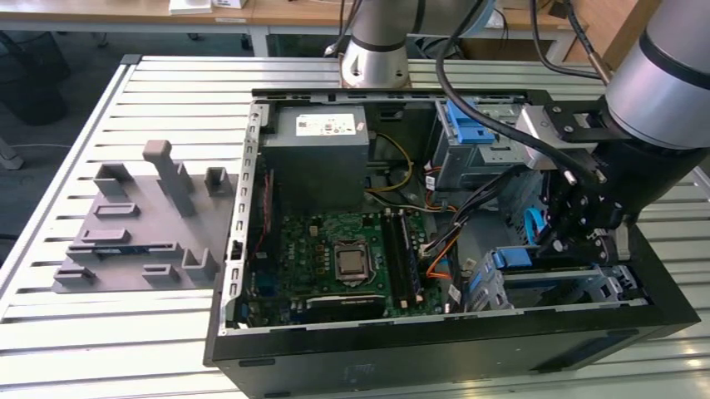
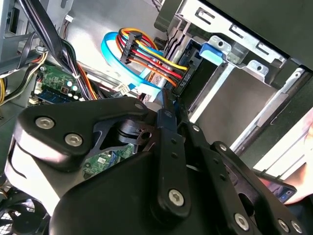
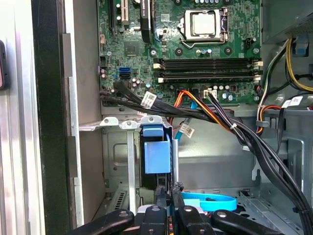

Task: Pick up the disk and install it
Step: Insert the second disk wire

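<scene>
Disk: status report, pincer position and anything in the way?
Pincer low inside the case, at the drive cage. Disk edge-on in the cage slot, blue frame showing. Cable bundle crosses just past the cage.

Your slatted white bench (image 1: 66, 332) stands on dark floor (image 1: 56, 100); behind, perhaps a wooden desk (image 1: 278, 12).

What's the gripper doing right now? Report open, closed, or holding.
Gripper: cannot be told. It is low inside the computer case, right by the blue plastic piece in the drive bay.
</scene>
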Motion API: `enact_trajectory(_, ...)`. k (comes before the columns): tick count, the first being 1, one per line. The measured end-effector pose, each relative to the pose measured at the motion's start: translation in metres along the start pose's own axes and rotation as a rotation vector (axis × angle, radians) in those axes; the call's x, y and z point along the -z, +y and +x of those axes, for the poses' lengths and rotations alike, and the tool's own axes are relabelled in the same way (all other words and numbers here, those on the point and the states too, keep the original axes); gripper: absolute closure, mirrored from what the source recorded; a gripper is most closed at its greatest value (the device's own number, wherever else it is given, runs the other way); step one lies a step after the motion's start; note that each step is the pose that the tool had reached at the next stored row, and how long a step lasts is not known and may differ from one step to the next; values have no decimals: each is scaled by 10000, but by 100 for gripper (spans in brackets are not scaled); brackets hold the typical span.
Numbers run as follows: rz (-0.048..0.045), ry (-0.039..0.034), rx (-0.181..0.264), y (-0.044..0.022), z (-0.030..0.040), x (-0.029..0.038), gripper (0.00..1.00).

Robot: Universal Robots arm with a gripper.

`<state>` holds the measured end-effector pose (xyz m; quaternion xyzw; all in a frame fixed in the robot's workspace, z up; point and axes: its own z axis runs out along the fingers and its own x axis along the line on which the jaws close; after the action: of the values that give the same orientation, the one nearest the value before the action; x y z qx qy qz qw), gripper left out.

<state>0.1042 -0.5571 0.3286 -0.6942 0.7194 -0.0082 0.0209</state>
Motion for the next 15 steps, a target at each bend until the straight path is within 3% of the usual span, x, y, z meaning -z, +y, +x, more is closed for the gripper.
enact_trajectory(7, 0, -9, 0, -1, 0, -5, 83)
enact_trajectory(8, 0, -8, 1, -1, 0, -4, 77)
enact_trajectory(15, -1, -6, 1, -3, -1, 30, 77)
